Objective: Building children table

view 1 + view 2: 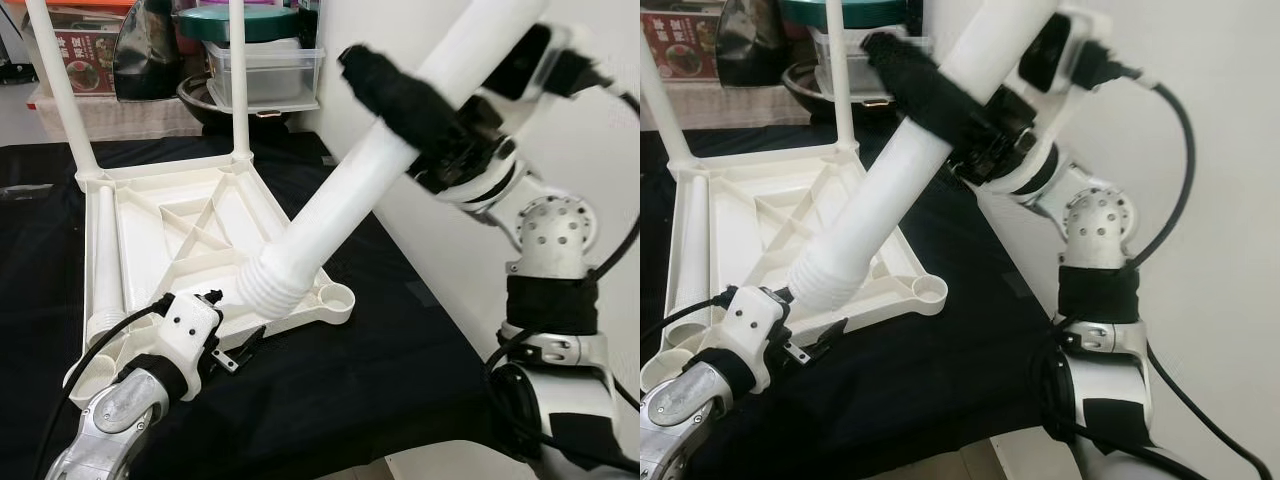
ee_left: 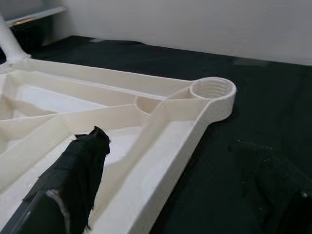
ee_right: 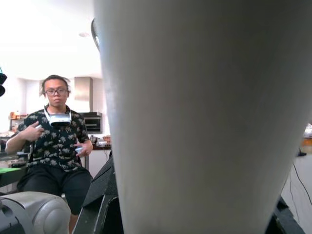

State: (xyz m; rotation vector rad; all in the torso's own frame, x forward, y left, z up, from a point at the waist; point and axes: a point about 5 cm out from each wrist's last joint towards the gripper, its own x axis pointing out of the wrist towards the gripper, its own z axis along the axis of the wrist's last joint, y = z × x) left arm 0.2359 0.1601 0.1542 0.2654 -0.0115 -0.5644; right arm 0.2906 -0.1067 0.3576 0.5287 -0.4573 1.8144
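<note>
Left eye view, nearest first: the left hand [image 1: 240, 350] rests at the near edge of the upturned white table panel [image 1: 150, 235] on the black-draped tabletop [image 1: 380, 330], its fingers apart around nothing, while the right hand [image 1: 400, 100] is clamped on a white table leg [image 1: 330, 210] held slanted, threaded end just above the panel's near edge. Beyond, a third leg [image 1: 105, 270] lies along the panel and two legs [image 1: 238, 80] stand screwed into the far corners. Risk: the tilted leg could cross-thread or miss the open corner socket [image 1: 338, 297], and the unheld panel could slide.
</note>
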